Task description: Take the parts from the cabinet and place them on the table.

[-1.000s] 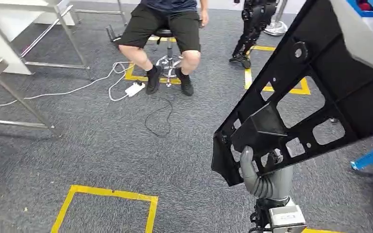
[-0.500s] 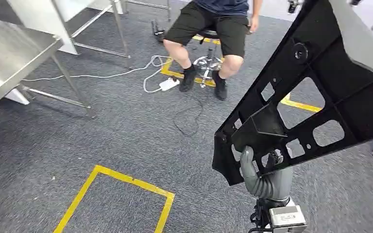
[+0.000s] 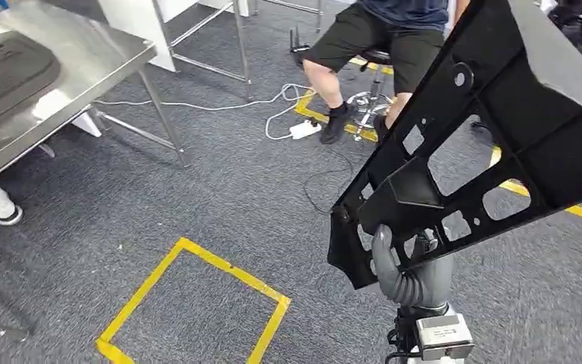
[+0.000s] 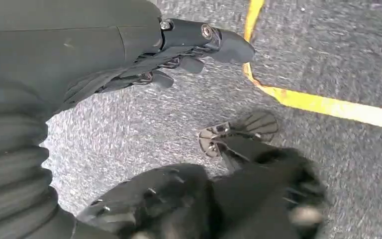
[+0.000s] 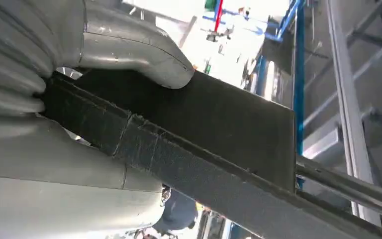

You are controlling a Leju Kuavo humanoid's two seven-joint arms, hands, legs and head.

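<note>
**Black part held up over the carpet**

Grey carpet [image 3: 197, 205] filled the room in our head view, marked with a yellow tape square [image 3: 197, 303]. At the far left stood a steel table [image 3: 83, 68] with a dark moulded piece [image 3: 4, 64] lying on it. A seated person [image 3: 379, 45] on a stool was behind, a white cable [image 3: 220, 106] trailing nearby. Our right hand [image 3: 413, 277] gripped the lower corner of a large black perforated part [image 3: 500, 114], which rose tilted toward the upper right, well apart from the table.

From the left wrist we saw our left hand [image 4: 179, 45] hanging over the carpet beside a yellow line, fingers [image 4: 224, 40] stretched out and holding nothing.

From the right wrist we saw the thumb [image 5: 139, 50] pressed on the part's flat face, the rest of the hand wrapped under its edge, blue shelving [image 5: 298, 74] behind.
</note>
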